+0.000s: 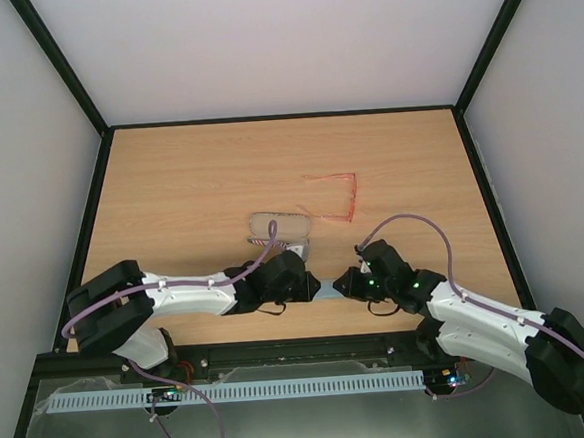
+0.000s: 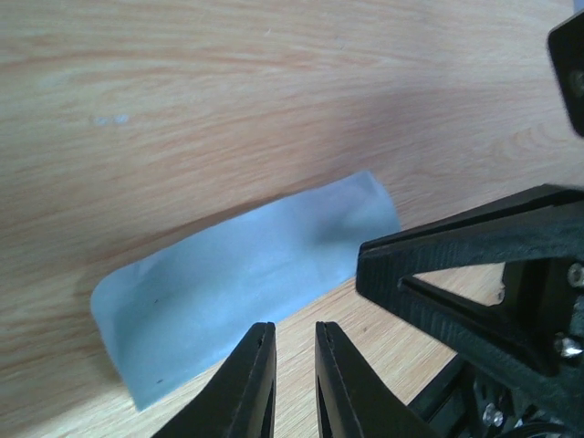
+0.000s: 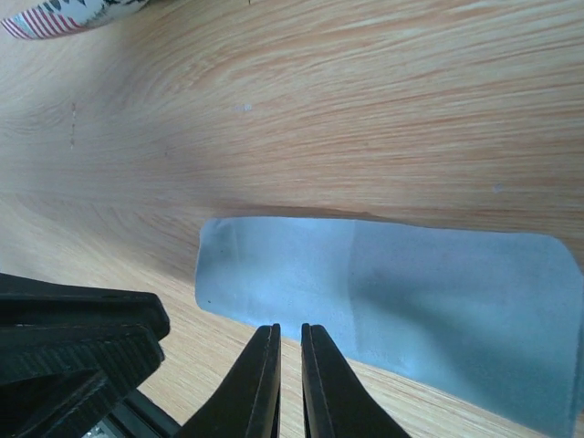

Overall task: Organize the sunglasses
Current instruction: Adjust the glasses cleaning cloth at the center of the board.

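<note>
The sunglasses (image 1: 338,194), a thin red wire pair, lie on the wooden table right of centre, apart from both grippers and out of both wrist views. The flag-patterned case (image 1: 279,223) lies left of them. A folded light blue cloth (image 1: 327,290) lies flat between the grippers; it also shows in the left wrist view (image 2: 246,274) and the right wrist view (image 3: 392,292). My left gripper (image 1: 307,286) (image 2: 295,333) is open by a narrow gap and empty, at the cloth's edge. My right gripper (image 1: 345,283) (image 3: 290,333) faces it, also narrowly open and empty.
The two grippers are close together, tip to tip over the cloth; the right one's fingers (image 2: 484,246) show in the left wrist view. A corner of the case (image 3: 64,16) shows in the right wrist view. The table's front edge (image 1: 301,341) is just behind the arms.
</note>
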You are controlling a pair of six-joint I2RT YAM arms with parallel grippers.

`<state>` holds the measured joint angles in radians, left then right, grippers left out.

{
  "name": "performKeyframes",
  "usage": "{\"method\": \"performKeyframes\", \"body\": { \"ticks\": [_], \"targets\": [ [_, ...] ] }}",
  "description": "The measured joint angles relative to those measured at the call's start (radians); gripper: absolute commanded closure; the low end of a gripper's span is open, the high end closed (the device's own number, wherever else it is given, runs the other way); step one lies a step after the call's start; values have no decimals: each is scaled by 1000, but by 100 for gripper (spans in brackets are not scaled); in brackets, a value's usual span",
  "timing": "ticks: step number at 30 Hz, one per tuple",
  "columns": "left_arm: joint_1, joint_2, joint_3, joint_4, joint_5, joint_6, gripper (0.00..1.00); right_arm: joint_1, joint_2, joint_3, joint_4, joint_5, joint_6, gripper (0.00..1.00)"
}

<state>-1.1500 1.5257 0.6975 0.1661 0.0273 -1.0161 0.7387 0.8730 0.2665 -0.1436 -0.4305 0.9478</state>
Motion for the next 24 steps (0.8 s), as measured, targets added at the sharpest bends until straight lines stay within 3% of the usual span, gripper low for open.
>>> {"method": "performKeyframes", "body": {
  "ticks": [11,24],
  "targets": [
    [-12,2,-45,7,3,-17,86,78,114,0,75,2,23,90],
    [-12,62,-97,53,-1,-28,87,82,157,-47,136,32,41,91]
  ]
}}
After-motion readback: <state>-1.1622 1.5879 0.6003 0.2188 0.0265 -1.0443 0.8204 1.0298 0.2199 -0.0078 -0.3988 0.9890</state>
